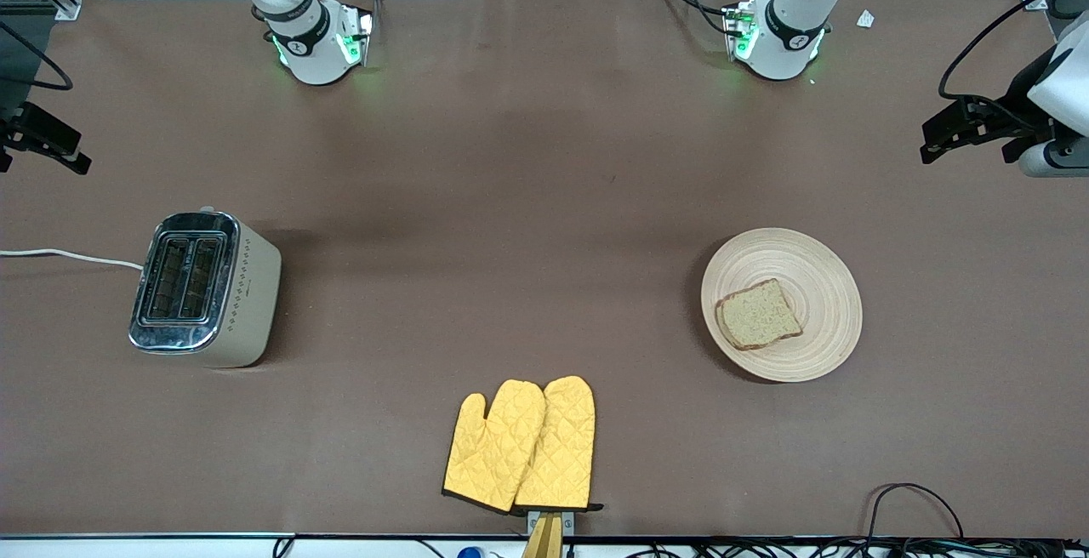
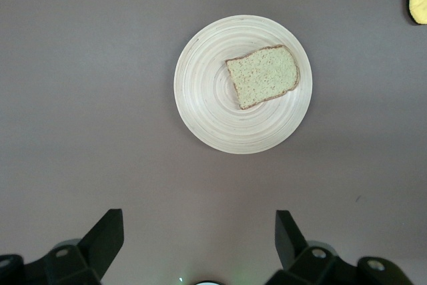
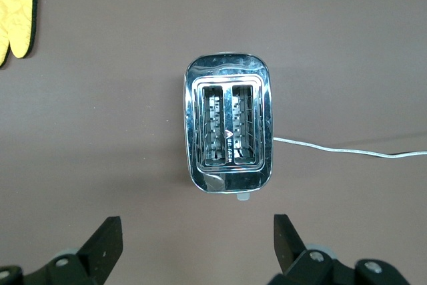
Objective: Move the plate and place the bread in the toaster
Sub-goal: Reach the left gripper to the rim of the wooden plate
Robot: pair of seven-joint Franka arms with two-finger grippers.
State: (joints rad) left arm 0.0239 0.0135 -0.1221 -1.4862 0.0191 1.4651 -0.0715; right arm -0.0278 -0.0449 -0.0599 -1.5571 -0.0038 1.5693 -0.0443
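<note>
Left gripper (image 2: pixel 198 248): you have it spread wide and empty, high over the brown table (image 1: pixel 544 158), looking straight down on the plate (image 2: pixel 213 108). Nothing sits between the fingers (image 2: pixel 107 238). Right gripper (image 3: pixel 193 248): same posture, parted wide, holding nothing, hanging over the toaster (image 3: pixel 229 128). Neither gripper touches anything; both arms look parked at a survey height, probably so each wrist camera frames its own target before any descent.

Working outward from the left gripper: the plate lies flat toward the left arm's end of the table. The bread (image 1: pixel 759 315) rests flat on the plate, off-centre, toward the toaster's side. Judgement: that leaves a broad bare stretch of rim to pinch without pressing the slice.

Outward from the right gripper: the toaster stands upright toward the right arm's end, well apart from the plate, both slots empty and facing up. Its white cord (image 1: pixel 68 257) trails off the table edge at that end. Judgement: the gap explains why the plate must travel first; the bread is out of easy reach of the slots where it lies.

Between them, near the front edge, lie two yellow oven mitts (image 1: pixel 521 446), side by side and overlapping. Keep the plate's path clear of them.

Task status: not yet started.
</note>
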